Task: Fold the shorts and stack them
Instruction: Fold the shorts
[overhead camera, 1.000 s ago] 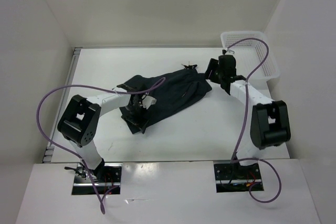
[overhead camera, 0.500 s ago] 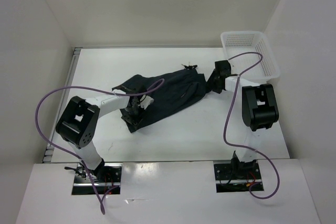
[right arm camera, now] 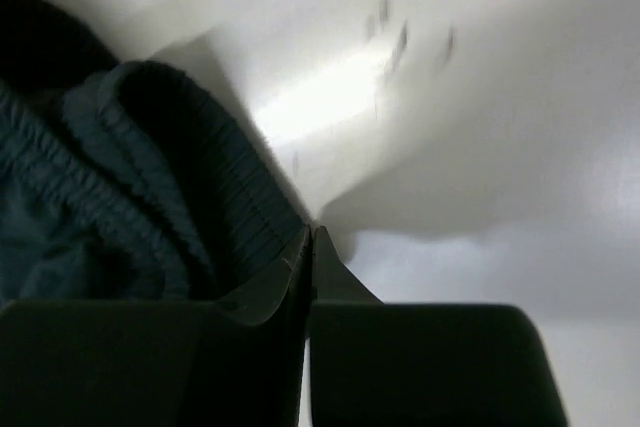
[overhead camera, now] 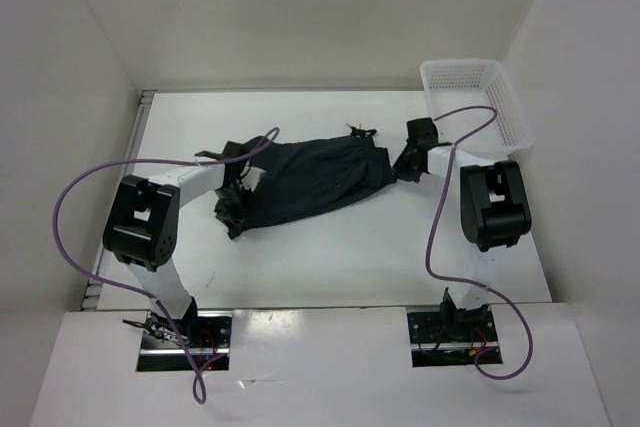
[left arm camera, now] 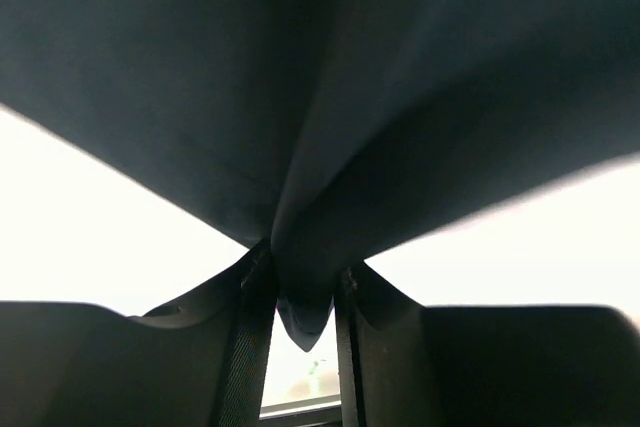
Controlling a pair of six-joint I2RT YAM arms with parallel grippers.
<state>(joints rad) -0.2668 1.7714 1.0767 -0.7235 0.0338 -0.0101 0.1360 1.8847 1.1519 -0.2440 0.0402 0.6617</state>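
My left hand (left arm camera: 300, 292) pinches a fold of the shorts (overhead camera: 310, 179). My right hand (right arm camera: 308, 252) looks clamped shut on an edge of the cloth. Lifting now would probably raise both ends.

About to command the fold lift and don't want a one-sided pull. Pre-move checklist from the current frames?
1. Left jaws pinching the shorts: ok, a fold of cloth is caught between them.
2. Right jaws gripping cloth: ok, a thin edge of cloth is caught at their tips; the waistband lies just beside.
3. Shorts flat on the table: not ok, the left end is bunched up.
4. Basket clear of the shorts: ok, apart, at the far right corner.
5. Left cable free of the cloth: cannot tell, it loops over the shorts' left end.
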